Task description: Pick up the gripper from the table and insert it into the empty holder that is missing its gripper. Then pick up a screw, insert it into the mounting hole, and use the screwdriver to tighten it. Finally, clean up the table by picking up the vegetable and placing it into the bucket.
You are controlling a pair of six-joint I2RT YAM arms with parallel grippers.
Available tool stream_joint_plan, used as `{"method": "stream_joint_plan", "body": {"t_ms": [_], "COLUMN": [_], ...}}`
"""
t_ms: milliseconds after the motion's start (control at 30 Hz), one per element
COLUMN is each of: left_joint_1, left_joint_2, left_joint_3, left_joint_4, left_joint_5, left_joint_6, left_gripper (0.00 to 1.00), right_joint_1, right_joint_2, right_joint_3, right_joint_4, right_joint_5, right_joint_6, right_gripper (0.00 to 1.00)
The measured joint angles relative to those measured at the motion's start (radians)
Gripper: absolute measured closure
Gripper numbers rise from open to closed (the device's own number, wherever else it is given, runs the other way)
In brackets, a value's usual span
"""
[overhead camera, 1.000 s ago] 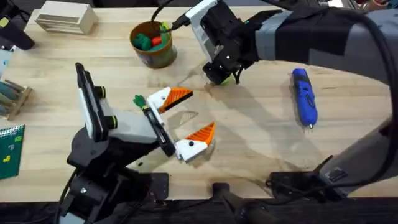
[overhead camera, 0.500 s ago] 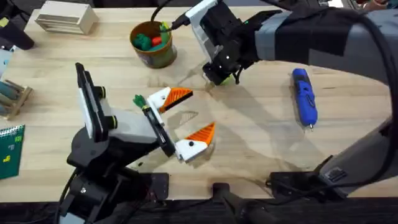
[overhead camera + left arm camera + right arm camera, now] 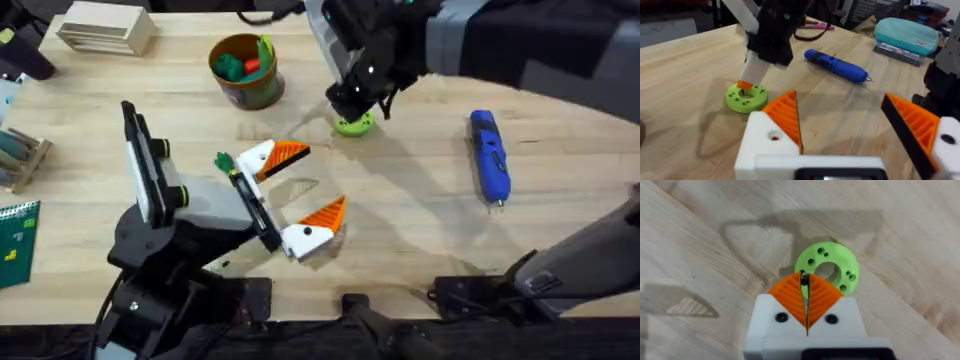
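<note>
We hover above a green ring near the table's middle

Our right gripper, pads pressed together on a tiny dark screw, hangs over the green ring; our left gripper stands apart. The screw looks light, stiff, slippery; pinch its shank.

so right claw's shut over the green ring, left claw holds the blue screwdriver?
No: the blue screwdriver lies loose on the table, clear of the open left claw, as the overhead view shows. The right claw is shut over the green ring.

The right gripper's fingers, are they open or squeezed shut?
Shut. The orange fingers press together on something small and dark, above the green ring.
</note>
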Motion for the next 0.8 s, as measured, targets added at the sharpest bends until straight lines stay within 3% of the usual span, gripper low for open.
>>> {"method": "stream_joint_plan", "body": {"t_ms": [300, 500, 800], "left_joint_1": [0.0, 0.0, 0.0], "left_joint_2": [0.0, 0.0, 0.0], "left_joint_3": [0.0, 0.0, 0.0], "left_joint_4": [0.0, 0.0, 0.0], "left_joint_5": [0.0, 0.0, 0.0], "left_joint_6": [0.0, 0.0, 0.0], "left_gripper": [0.013, 0.014, 0.014], "right_joint_1": [0.0, 0.014, 0.112], "right_joint_2": [0.0, 0.0, 0.0], "right_joint_3": [0.197, 0.384, 0.538], "right_joint_4": [-0.244, -0.401, -0.461], "right_joint_5": [-0.006, -0.09, -0.177], "right_joint_6": [0.002, 0.005, 0.014], "right_gripper": [0.993, 0.993, 0.994]}}
